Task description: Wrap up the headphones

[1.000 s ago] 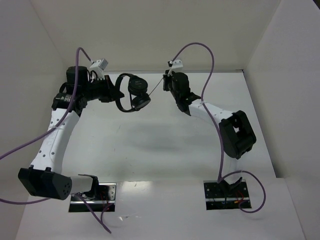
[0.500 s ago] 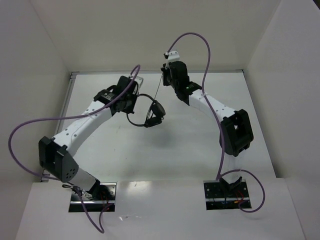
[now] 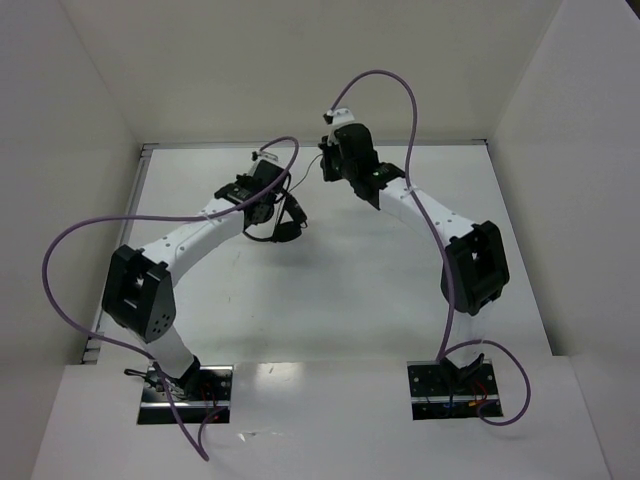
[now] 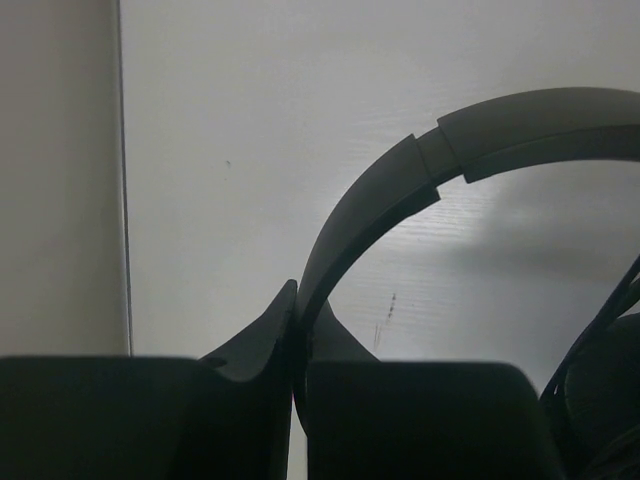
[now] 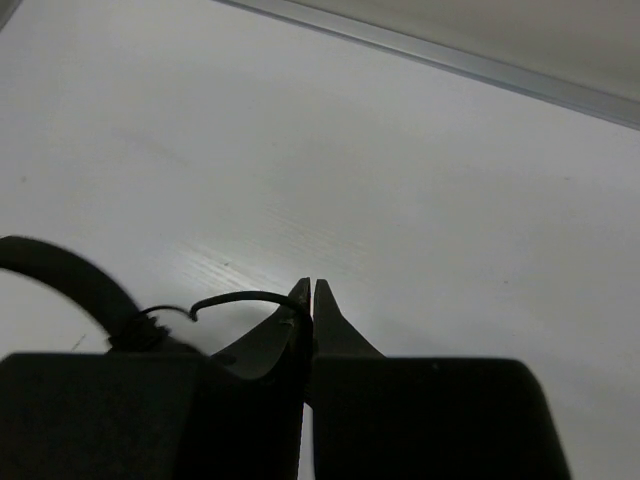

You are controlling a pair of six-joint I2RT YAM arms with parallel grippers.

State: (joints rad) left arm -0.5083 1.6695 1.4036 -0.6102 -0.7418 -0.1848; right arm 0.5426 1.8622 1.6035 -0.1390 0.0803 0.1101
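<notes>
The likeliest failure is the cord [image 5: 240,297] slipping free. The right claw [image 5: 312,290] is pinched fully together with only that thin black strand caught at its very tips. A pull at the wrong angle could draw it out, leaving a loose loop instead of a snug turn.

A second risk sits on the other side, where the left claw [image 4: 300,300] is clamped tight on the headband [image 4: 400,190] near the middle of its arc (a narrow hold on a curved part). If the two arms tug apart, the band could pivot or twist in that grip. Too much slack could instead let the cord snag on an earcup [image 4: 612,400].

The headphones [image 3: 285,222] appear lifted off the white counter [image 5: 450,180], carried at the left claw's tips. The band arches up and to the right in that wrist's view, with the earcup low on the right. The right claw is near them, toward the counter's far edge, and touches only the cord.
</notes>
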